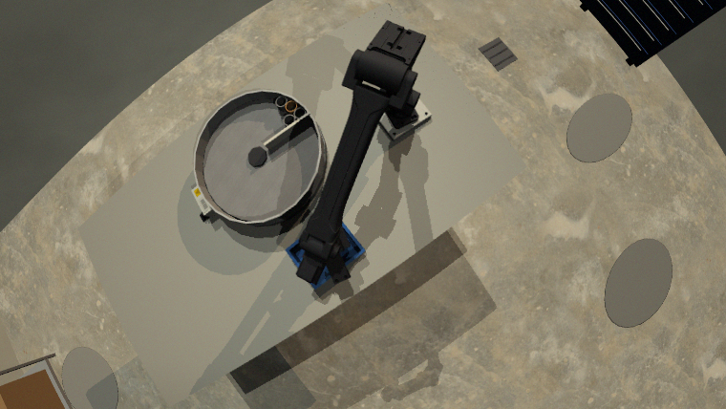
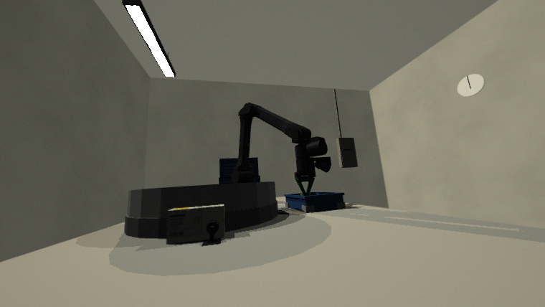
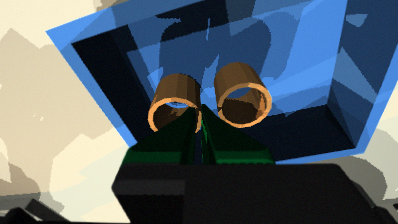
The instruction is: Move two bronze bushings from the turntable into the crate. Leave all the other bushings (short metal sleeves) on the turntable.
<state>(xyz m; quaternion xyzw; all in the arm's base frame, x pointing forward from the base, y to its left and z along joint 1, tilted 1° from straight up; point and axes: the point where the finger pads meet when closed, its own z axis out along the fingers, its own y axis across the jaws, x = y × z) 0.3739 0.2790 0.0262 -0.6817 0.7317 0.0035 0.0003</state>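
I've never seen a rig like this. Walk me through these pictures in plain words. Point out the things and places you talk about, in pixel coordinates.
The machine is one black jointed arm (image 1: pixel 350 152) (image 2: pixel 276 120) with a two-fingered gripper (image 2: pixel 305 194) (image 3: pixel 198 111) at its end.

The top picture looks down from above. The exterior one looks across the table from low down. The wrist one looks from the arm's end, past the green fingers.

On the table are a round, walled turntable (image 1: pixel 228 167) (image 2: pixel 201 194) and a small blue crate (image 1: pixel 357 250) (image 2: pixel 324 201) (image 3: pixel 85 75). Near the turntable's divider sits a little cluster of short metal sleeves, one of them bronze-coloured.

At the crate, the fingers appear to pinch the wall of one bronze bushing (image 3: pixel 176 86); a second bushing (image 3: pixel 239 77) lies beside it, not held.
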